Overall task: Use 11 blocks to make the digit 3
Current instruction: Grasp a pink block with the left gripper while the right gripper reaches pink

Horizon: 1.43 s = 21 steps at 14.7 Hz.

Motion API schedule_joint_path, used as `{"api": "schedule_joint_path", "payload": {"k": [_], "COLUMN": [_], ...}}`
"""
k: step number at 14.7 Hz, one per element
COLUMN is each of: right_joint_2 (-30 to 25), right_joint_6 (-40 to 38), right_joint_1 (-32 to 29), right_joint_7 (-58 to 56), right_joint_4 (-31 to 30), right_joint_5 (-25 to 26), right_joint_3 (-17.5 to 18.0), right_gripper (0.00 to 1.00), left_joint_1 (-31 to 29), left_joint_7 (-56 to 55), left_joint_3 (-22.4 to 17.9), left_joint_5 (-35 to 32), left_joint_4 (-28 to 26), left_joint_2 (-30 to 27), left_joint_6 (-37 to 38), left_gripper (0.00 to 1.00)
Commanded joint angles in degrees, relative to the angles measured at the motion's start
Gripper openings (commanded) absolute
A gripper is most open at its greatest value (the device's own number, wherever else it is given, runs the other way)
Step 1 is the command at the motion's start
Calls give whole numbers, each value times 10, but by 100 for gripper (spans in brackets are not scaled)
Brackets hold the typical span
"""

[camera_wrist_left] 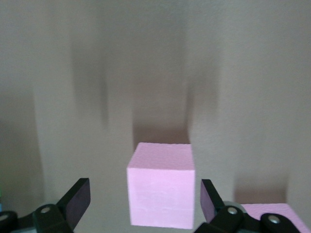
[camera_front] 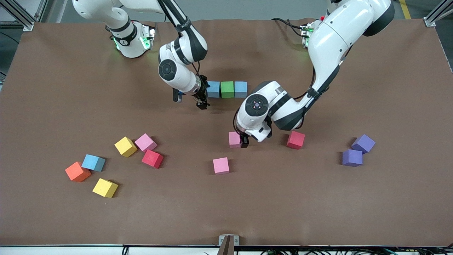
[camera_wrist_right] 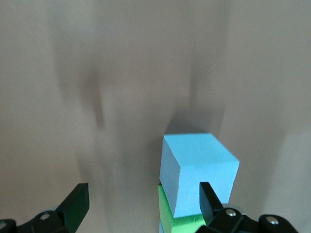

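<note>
Left gripper (camera_wrist_left: 141,204): open above pink cube (camera_wrist_left: 162,190) | Advice: centre, close squarely | Right gripper (camera_front: 202,103): open, empty, beside blue-green-blue bar (camera_front: 227,89), moving

Three matte foam cubes — light blue (camera_front: 213,89), green (camera_front: 227,89), light blue (camera_front: 240,89) — form one touching row. The remaining coloured cubes, apparently eleven — lie scattered nearer the front camera.

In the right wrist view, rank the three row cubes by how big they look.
1. Light blue cube, largest.
2. Green cube, mostly hidden.
3. Second blue cube, a sliver.
They look equal in the front view; nearness and occlusion cause this.
</note>
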<state>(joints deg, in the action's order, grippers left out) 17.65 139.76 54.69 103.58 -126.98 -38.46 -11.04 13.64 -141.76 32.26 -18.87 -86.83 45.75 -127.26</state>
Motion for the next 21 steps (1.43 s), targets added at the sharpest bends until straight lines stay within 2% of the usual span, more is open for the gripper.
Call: {"api": "schedule_joint_path", "payload": {"k": [1, 4, 7, 10, 13, 14, 16, 21], "right_joint_2": [-29, -29, -32, -30, -17, -4, 6, 28], "right_joint_6": [-108, -159, -153, -150, -143, -116, -88, -87], "right_joint_1": [-6, -33, -62, -118, -177, -184, -198, -241], "right_joint_7": [0, -5, -31, -128, -269, -317, -413, -635], "right_joint_4": [34, 60, 67, 97, 139, 151, 154, 167], "right_joint_5": [73, 173, 261, 324, 330, 329, 330, 321], "right_joint_3": [-41, -54, -55, -54, -54, -54, -54, -51], "right_gripper": [100, 100, 100, 100, 100, 100, 100, 100], "left_joint_1": [8, 19, 26, 37, 45, 46, 46, 51], "left_joint_7": [1, 5, 9, 10, 18, 18, 18, 19], "left_joint_3": [-7, -8, -20, -32, -37, -37, -37, -37], "left_joint_5": [-6, -9, -9, -9, -9, -10, -11, -18], "left_joint_4": [15, 15, 15, 21, 32, 32, 32, 33], "left_joint_2": [9, 16, 16, 21, 30, 31, 35, 48], "left_joint_6": [-13, -20, -21, -33, -33, -33, -33, -34], "left_gripper": [100, 100, 100, 100, 100, 100, 100, 98]}}
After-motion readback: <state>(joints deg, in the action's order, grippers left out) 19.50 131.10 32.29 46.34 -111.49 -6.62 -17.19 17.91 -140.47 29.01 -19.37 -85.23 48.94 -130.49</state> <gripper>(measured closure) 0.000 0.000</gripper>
